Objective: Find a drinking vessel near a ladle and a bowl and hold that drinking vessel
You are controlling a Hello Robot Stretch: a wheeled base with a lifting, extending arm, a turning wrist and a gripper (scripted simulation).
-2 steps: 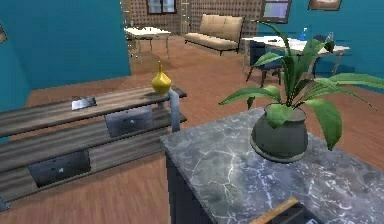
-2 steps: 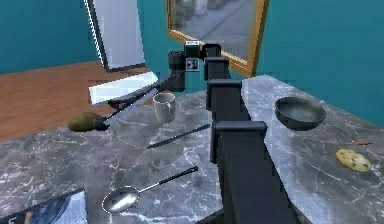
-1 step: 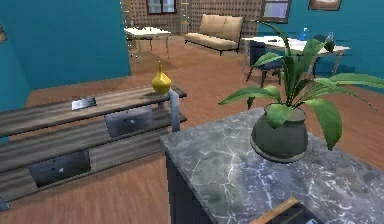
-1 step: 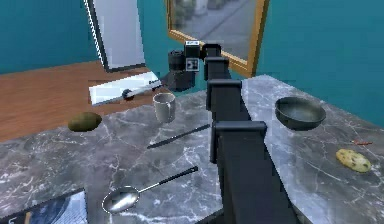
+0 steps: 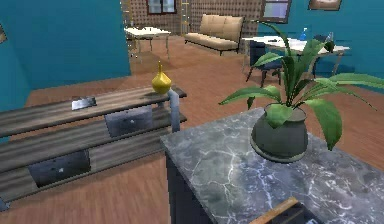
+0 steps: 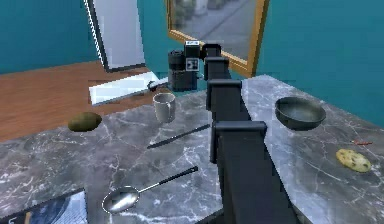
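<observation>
Search seems done: the grey cup [image 6: 163, 105] stands on the marble counter [image 6: 60, 160] near ladle [image 6: 140, 192] and bowl [image 6: 300, 113], the gripper [image 6: 180, 76] close by, though I cannot tell whether it holds anything.

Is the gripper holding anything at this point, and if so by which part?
Cannot tell. The gripper shows close to a grey cup in the arm side view, and the cup stands on the marble counter, not clear of it.
</observation>
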